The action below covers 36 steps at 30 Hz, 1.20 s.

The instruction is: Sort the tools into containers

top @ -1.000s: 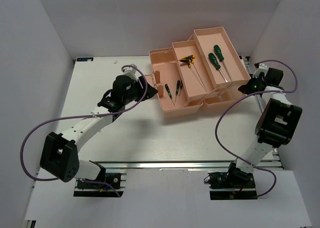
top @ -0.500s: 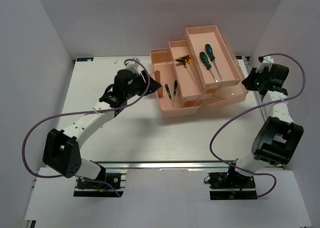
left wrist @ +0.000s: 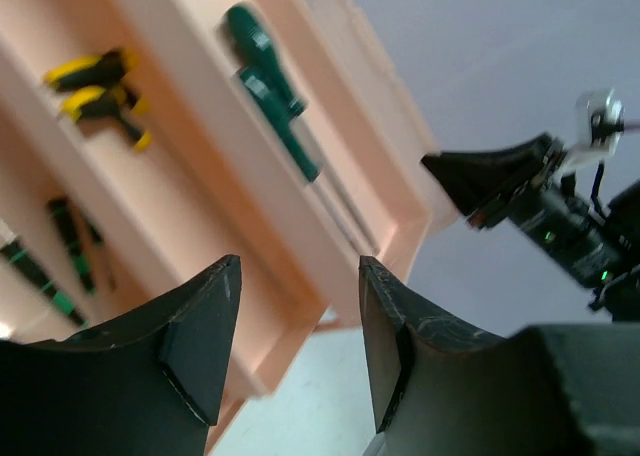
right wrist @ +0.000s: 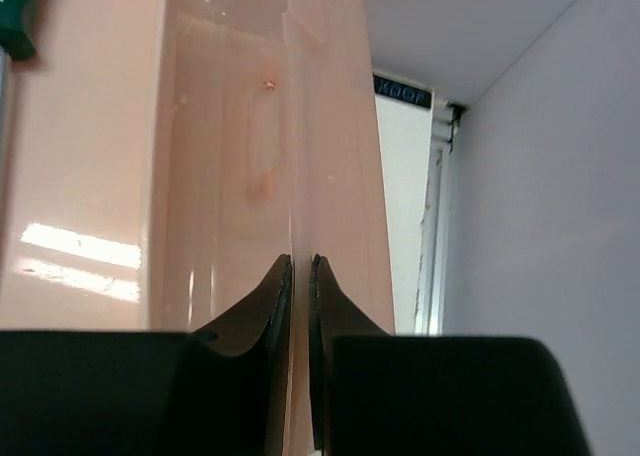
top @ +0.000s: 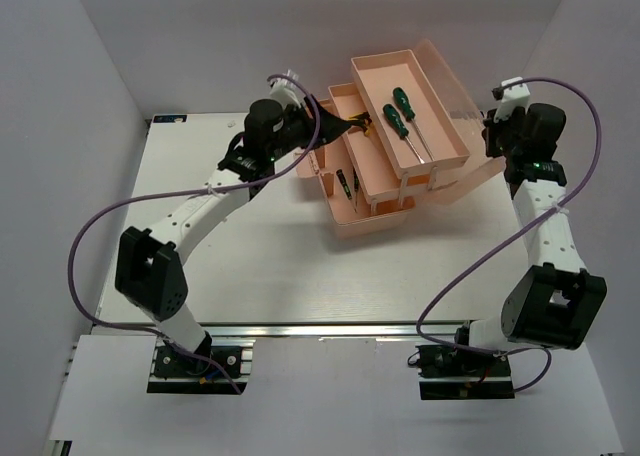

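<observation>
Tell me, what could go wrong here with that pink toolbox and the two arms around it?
The right gripper pinches only a thin wall of the toolbox; it could slip off, jolting everything inside. The green screwdrivers lie loose in the top tray and might slide or roll if it tips. The left gripper hangs open close beside the toolbox and might bump it.

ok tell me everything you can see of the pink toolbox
Salmon-pink plastic toolbox, tiers folded out in steps. Its top tray holds two green-handled screwdrivers, middle the yellow-black T-handle keys, lowest two small dark screwdrivers. The right gripper is shut on its thin right edge; the open left gripper hovers at its left.
</observation>
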Available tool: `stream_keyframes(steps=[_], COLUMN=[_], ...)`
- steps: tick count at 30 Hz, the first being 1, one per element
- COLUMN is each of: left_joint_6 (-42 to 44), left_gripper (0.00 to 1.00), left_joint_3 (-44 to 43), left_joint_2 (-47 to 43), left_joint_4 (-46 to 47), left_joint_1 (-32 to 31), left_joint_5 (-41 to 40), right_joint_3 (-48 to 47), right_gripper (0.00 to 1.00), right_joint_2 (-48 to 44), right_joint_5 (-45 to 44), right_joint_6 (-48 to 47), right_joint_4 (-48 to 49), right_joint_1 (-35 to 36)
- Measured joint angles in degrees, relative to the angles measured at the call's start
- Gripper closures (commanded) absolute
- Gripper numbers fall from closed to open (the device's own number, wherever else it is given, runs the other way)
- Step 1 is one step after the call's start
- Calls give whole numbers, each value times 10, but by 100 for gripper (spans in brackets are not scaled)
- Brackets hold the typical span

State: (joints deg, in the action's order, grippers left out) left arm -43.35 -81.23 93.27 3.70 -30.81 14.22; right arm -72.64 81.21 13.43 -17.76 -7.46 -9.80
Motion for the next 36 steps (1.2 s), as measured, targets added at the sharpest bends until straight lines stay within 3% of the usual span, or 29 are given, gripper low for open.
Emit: stream_keyframes(steps=[13,20,36], left_joint_6=[-112,-168,-231], left_gripper=[31,29,30], left_joint_3=[-315,-424,-435], left_joint_2=[268,365,381], left_joint_4=[19,24,86], left_joint_1=[-7,-13,-13], left_joint_5=[5,-24,-54], right_joint_3=[-1,46,99], right_gripper=[100,100,100], right_joint_2=[-57,-106,-157], right_joint_5=[-103,-144,-179], right_joint_6=[-142,-207,-239], right_joint_4=[34,58,74], right_joint_1=[146,231,315])
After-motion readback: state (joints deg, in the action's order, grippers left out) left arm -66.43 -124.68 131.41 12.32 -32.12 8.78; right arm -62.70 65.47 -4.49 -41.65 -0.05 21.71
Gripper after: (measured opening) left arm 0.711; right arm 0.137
